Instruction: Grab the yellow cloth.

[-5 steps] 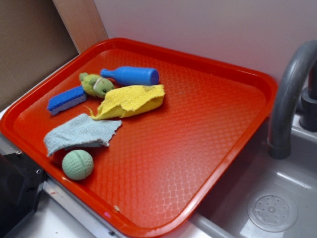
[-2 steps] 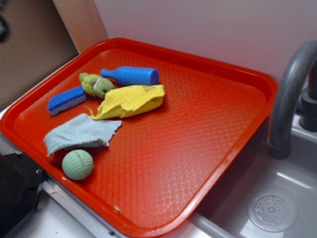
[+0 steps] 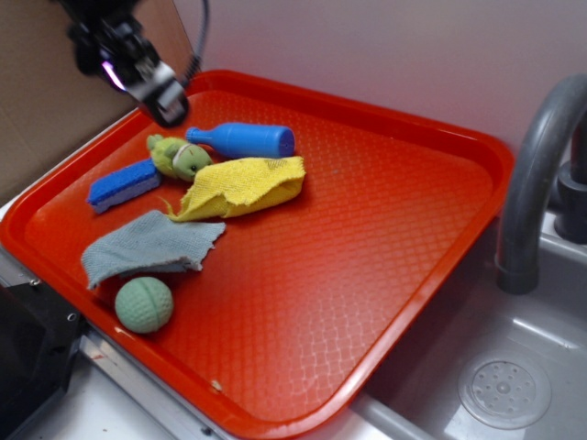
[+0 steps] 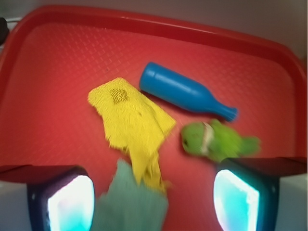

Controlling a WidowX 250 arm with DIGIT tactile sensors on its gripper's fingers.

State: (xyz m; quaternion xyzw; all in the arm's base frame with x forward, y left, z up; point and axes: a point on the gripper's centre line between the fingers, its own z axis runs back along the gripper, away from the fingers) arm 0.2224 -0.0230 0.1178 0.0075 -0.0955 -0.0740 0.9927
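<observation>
6 things crowd the tray (image 3: 413,119) at 9 o'clock; the yellow cloth (image 3: 240,186) lies flat below the bottle (image 3: 243,140). Tool (image 4: 154,192) hovers spread wide, empty, for approach.

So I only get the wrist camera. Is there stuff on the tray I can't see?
Observer: Yes. A green ball sits near the front edge of the tray, beside the grey-blue cloth.
Kid: Anything else?
Observer: A blue sponge lies right by the plush toy.
Kid: And where's my hand?
Observer: The hand hangs above the left part of the tray, where the tip of the yellow cloth meets the grey-blue cloth.
</observation>
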